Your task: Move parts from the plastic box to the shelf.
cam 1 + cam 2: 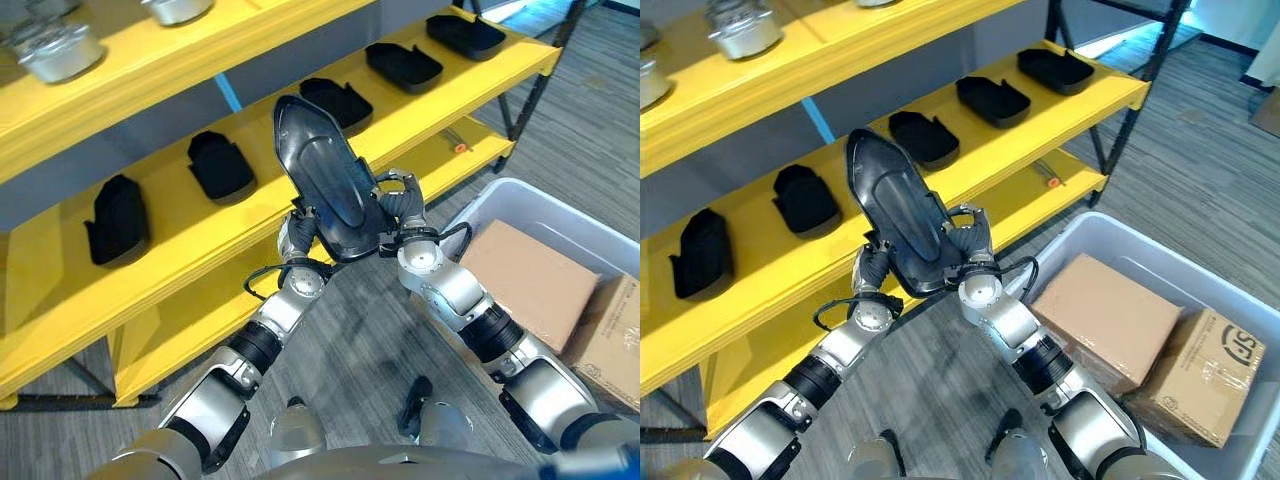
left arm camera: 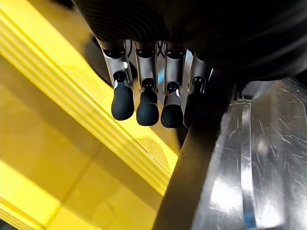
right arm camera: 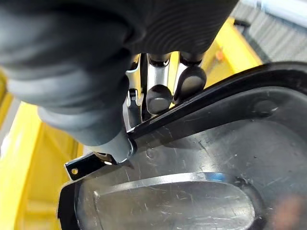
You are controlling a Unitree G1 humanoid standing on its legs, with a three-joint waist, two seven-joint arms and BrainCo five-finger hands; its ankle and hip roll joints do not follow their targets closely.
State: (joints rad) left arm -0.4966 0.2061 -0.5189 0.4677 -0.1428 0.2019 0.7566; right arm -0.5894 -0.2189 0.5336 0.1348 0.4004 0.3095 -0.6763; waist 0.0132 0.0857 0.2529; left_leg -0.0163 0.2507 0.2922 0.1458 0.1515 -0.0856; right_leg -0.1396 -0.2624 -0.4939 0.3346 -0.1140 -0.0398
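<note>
Five black parts already lie in a row on the yellow shelf [image 1: 250,225], running from the left of the frame, part [image 1: 117,220], to the upper right, part [image 1: 466,34]. A sixth, larger glossy black part [image 1: 327,180] is held in the air at centre frame, in front of the shelf edge, tilted with its pointed end up.

The left hand [image 1: 297,233] grips its lower left edge. In the left wrist view its fingers [image 2: 147,103] hang nearly straight beside the part's rim, but the hold is a grip, not just support.

The right hand [image 1: 403,205] grips the lower right edge. In the right wrist view the thumb [image 3: 115,141] presses the inner face while the fingers [image 3: 158,98] curl behind the rim: clamped on the part.

The plastic box [image 1: 1160,250] sits at lower right and holds two cardboard boxes [image 1: 1110,315].

Judged status: transfer is well advanced; the held part is not yet placed. No further black parts are visible in the box.
</note>
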